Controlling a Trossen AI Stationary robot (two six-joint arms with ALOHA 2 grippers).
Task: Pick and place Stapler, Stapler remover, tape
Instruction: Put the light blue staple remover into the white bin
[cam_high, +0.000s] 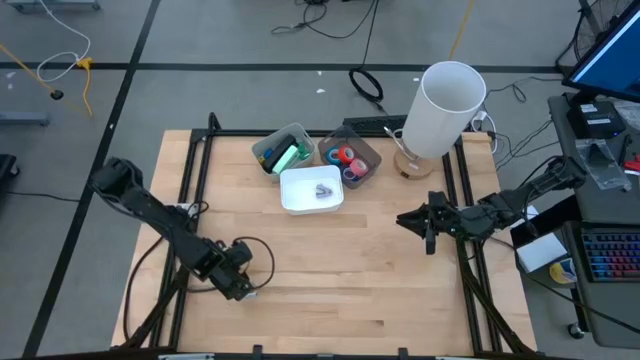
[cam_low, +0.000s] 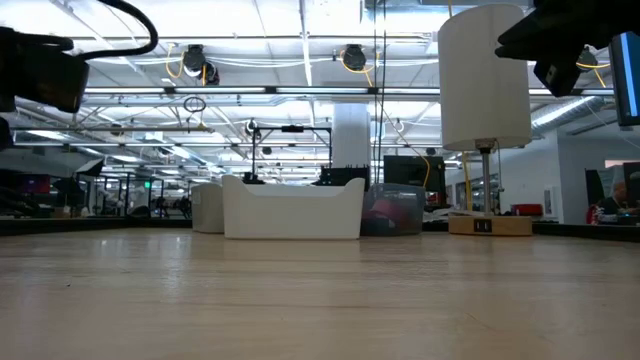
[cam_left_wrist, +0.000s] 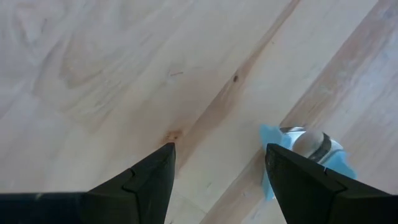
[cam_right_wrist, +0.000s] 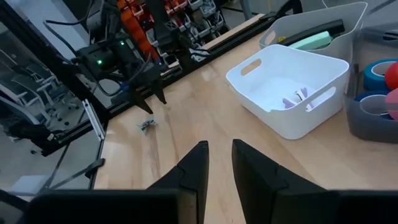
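My left gripper (cam_high: 243, 283) points down over the near-left table, open. A small blue and silver stapler remover (cam_left_wrist: 308, 148) lies on the wood just beyond one fingertip, not between the fingers; it also shows as a small lump (cam_right_wrist: 147, 126). My right gripper (cam_high: 424, 226) hovers at mid-right, pointing left, its fingers a narrow gap apart and holding nothing. A green stapler (cam_high: 286, 158) lies in a grey bin. Blue and red tape rolls (cam_high: 348, 160) sit in the bin beside it. A small pale purple and grey stapler remover lies in the white bin (cam_high: 300, 200).
The three bins cluster at the table's far middle. A tall white lamp (cam_high: 445, 100) on a wooden base (cam_high: 413, 167) stands at the far right, close to the tape bin. Bare wood stretches across the middle and near side. Black frame rails run along both sides.
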